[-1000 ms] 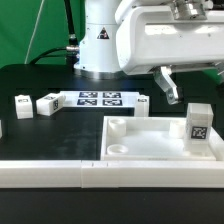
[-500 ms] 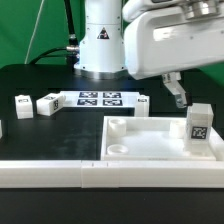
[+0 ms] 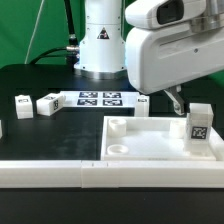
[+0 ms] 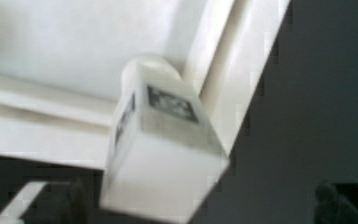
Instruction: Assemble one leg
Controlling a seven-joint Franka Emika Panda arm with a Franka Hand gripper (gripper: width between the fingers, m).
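Observation:
One leg (image 3: 198, 122), a small white block with a black-and-white tag, stands upright in the corner of the large flat white square part (image 3: 150, 140) at the exterior view's right. In the wrist view the leg (image 4: 158, 130) stands against the part's raised rim (image 4: 229, 60). My gripper (image 3: 180, 100) hangs just above and to the left of this leg. In the wrist view my gripper (image 4: 190, 205) is open, with dark fingertips (image 4: 25, 205) far apart on either side of the leg. Neither fingertip touches it.
Two loose legs (image 3: 22, 103) (image 3: 47, 103) lie at the exterior view's left, beside the marker board (image 3: 100, 99). Another small white block (image 3: 143, 103) lies right of the board. A long white rail (image 3: 60, 172) runs along the front. The robot base (image 3: 100, 45) stands behind.
My gripper has moved down and toward the exterior view's right, closer to the upright leg. The leg and the other parts have not moved.

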